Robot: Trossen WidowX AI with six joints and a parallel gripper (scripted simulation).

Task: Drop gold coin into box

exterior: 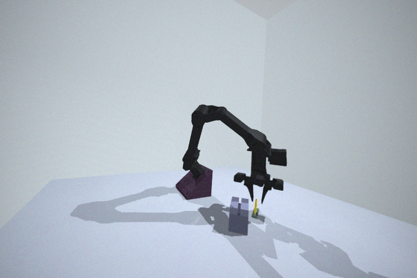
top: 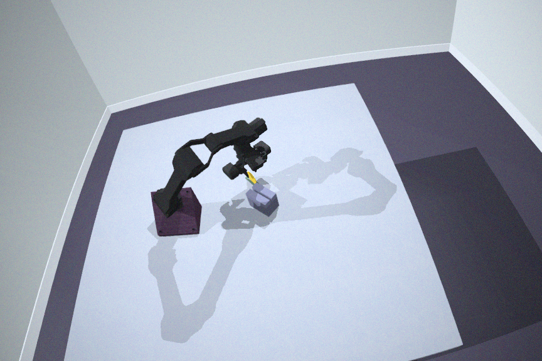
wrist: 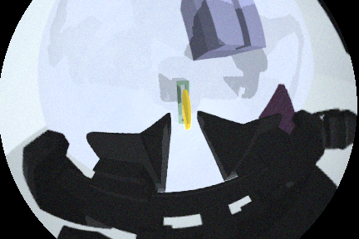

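Note:
The gold coin (top: 251, 177) (exterior: 256, 206) (wrist: 187, 109) stands on its edge in the shallow green holder (exterior: 254, 215) (wrist: 180, 119). My gripper (exterior: 257, 201) (wrist: 184, 114) is open and points down just above the coin. In the wrist view the coin's near end shows between the two separated fingertips, touching neither. In the exterior view the tips are about level with the coin's top. The grey box (top: 262, 199) (exterior: 238, 222) (wrist: 213, 24) stands close beside the holder, its lid slot facing up. In the top view the fingertips are partly hidden.
The arm's purple base block (top: 177, 217) (exterior: 198, 185) (wrist: 279, 109) stands on the pale table (top: 332, 269) (exterior: 101, 244), to the left of the box in the top view. Shadows of the arm fall across the table and over part of the box.

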